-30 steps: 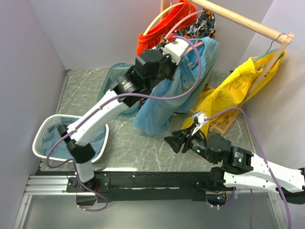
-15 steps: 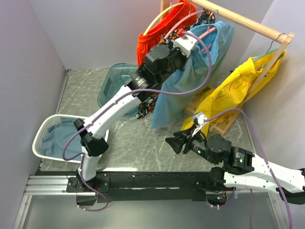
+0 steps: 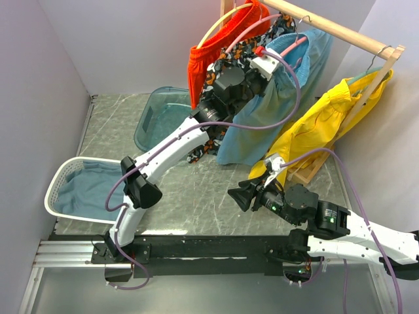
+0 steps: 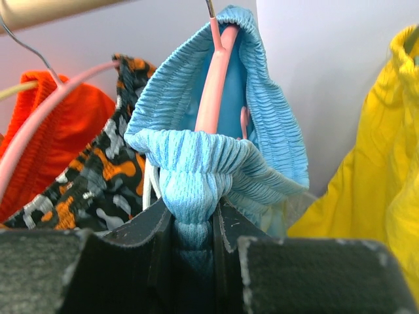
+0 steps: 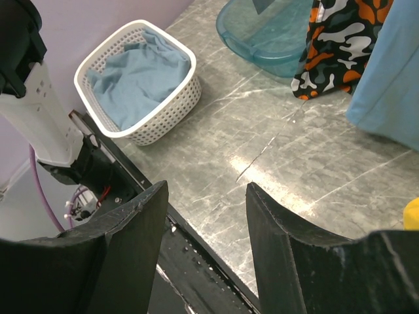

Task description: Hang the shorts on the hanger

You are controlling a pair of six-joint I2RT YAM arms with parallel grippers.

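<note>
The left tool (image 4: 193,226) is clamped on a bunched fold of the shorts' (image 4: 196,170) gathered waistband, with the blue fabric squeezed between its two jaws. The arm reaches high over the far right part of the table (image 3: 190,190), up by the wooden rail (image 3: 340,33). The waistband is looped over the shoulder of the pink hanger (image 4: 213,85), whose arm runs up inside the opening of the shorts to the metal hook. Whether that hook sits on the rail cannot be told. The legs of the shorts hang freely below the tool.

Orange shorts (image 3: 203,59) and a camouflage-patterned cloth (image 4: 98,176) hang just left of the blue shorts. Yellow shorts (image 3: 314,127) hang to their right, at the table's right edge.

The right tool (image 5: 206,216) is open and empty, with its jaws well apart. It hovers well above the near edge of the table, right of the middle, and points left.

A white mesh basket (image 5: 163,118) holding a duller blue cloth (image 5: 134,78) stands at the near left corner. A teal tub (image 3: 150,121) lies toward the far edge, left of the hanging clothes.
</note>
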